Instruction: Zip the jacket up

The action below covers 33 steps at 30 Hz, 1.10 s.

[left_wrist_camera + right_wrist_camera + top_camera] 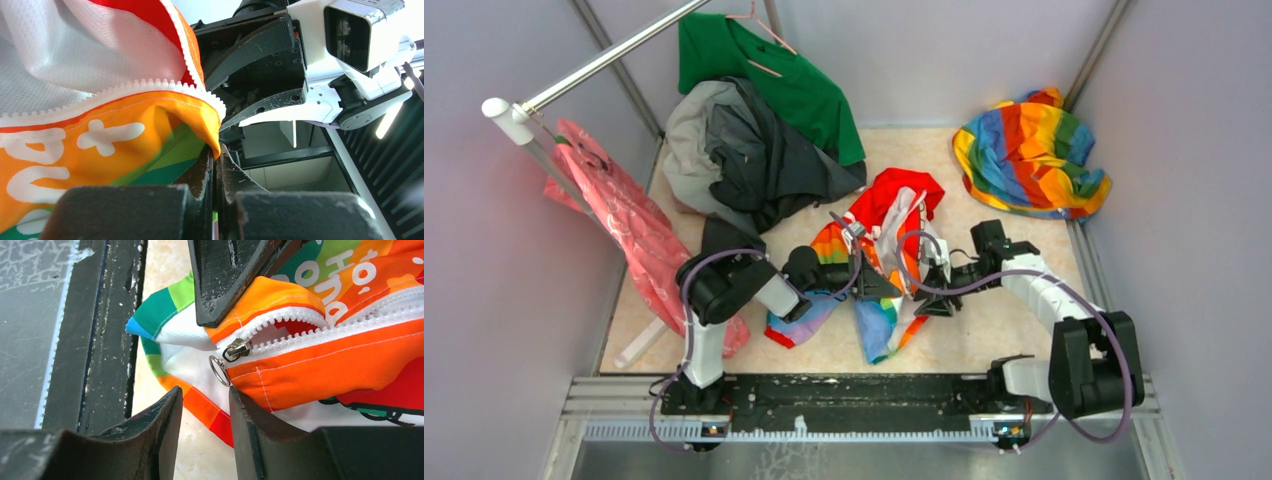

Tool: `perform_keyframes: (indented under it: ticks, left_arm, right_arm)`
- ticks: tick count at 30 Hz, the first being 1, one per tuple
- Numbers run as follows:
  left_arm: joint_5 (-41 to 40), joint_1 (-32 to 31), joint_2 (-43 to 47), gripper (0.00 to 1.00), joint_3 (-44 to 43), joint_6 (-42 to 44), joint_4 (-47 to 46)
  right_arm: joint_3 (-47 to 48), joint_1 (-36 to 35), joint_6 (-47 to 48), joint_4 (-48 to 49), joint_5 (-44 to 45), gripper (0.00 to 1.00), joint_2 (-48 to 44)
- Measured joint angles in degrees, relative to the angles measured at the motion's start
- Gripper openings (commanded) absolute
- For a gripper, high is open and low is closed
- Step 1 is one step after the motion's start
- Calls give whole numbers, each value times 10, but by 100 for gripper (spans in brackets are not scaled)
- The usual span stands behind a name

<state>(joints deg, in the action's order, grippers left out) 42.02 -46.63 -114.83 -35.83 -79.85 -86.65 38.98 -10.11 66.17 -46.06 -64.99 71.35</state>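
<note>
At the middle of the table (1014, 310), crumpled, red hood toward the far edge: the jacket (892, 215). Pinched at its orange zipper border by the left gripper (216, 156), fingers pressed together on the cloth. Just beside the zipper slider (235, 350), fingers apart and holding nothing: the right gripper (204, 400). Beige marbled tabletop. In the far left corner, a dark grey garment (764, 160) and a green shirt (794, 80); in the far right corner, a rainbow cloth (1029, 150). Along the left edge, a pink cloth (614, 215) on a metal rail (604, 60). Plain grey walls (1194, 150) around.
</note>
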Motion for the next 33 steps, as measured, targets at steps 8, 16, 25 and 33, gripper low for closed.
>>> perform_keyframes:
  ticks: [8, 16, 25, 33]
  left_arm:
    - [0, -6, 1, 0, -8, 13, 0]
    - [0, -7, 1, 0, -9, 20, 0]
    - [0, -7, 7, 0, -9, 36, 0]
    - [-1, -6, 8, 0, -9, 65, 3]
  right_arm:
    - [1, 0, -34, 4, -38, 41, 25]
    - [6, 0, -54, 2, -68, 35, 49]
    - [21, 0, -63, -8, -87, 17, 55]
    - [38, 0, -51, -39, -92, 5, 73]
